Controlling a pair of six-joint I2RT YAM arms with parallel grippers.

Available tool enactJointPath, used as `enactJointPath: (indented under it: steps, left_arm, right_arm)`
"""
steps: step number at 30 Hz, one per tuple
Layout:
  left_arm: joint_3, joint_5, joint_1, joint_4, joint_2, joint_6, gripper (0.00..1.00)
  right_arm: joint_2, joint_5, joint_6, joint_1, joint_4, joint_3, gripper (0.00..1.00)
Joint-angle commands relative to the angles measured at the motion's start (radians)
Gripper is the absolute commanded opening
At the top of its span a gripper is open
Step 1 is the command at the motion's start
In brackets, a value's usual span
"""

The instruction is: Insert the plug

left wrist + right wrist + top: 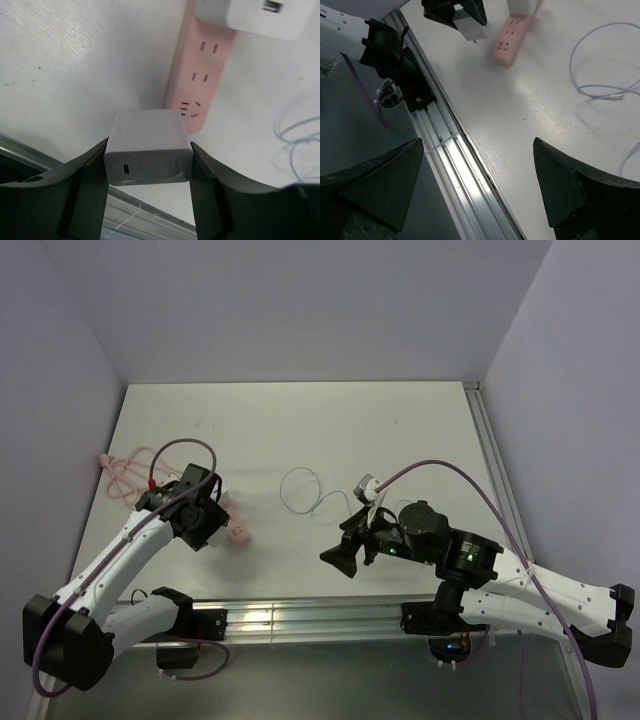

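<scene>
My left gripper (148,167) is shut on a white charger block (148,145) with a small port facing the camera. It hangs just past the near end of the pink socket strip (200,75), whose empty sockets show beyond it. In the right wrist view the block (469,27) shows short prongs pointing down, above the table and left of the strip (509,42). The thin pale wire (600,65) loops on the table and ends in the tiny plug (615,96), lying free. My right gripper (477,190) stands open and empty over the table's near edge, away from the wire (298,490).
A second white block (260,17) sits in the strip's far sockets. The pink cord (125,472) coils at the far left. An aluminium rail (455,165) runs along the table's near edge. Purple robot cables (440,465) arc over both arms.
</scene>
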Motion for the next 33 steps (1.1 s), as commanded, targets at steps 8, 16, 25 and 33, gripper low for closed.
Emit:
enactJointPath:
  steps: [8, 16, 25, 33]
  left_arm:
    - [0.039, 0.099, 0.000, 0.195, -0.088, 0.248, 0.00]
    - [0.003, 0.147, -0.002, 0.304, -0.015, 0.332, 0.00]
    - [-0.038, 0.124, -0.002, 0.282, 0.013, 0.329, 0.00]
    - [-0.075, 0.141, -0.002, 0.327, 0.013, 0.325, 0.00]
  right_arm:
    - [0.005, -0.011, 0.000, -0.006, 0.039, 0.008, 0.97]
    - [0.005, -0.010, 0.000, -0.004, 0.035, 0.006, 0.97]
    - [0.012, -0.016, 0.000, -0.006, 0.045, 0.005, 0.97]
    - [0.009, -0.016, 0.000, -0.004, 0.048, 0.000, 0.97]
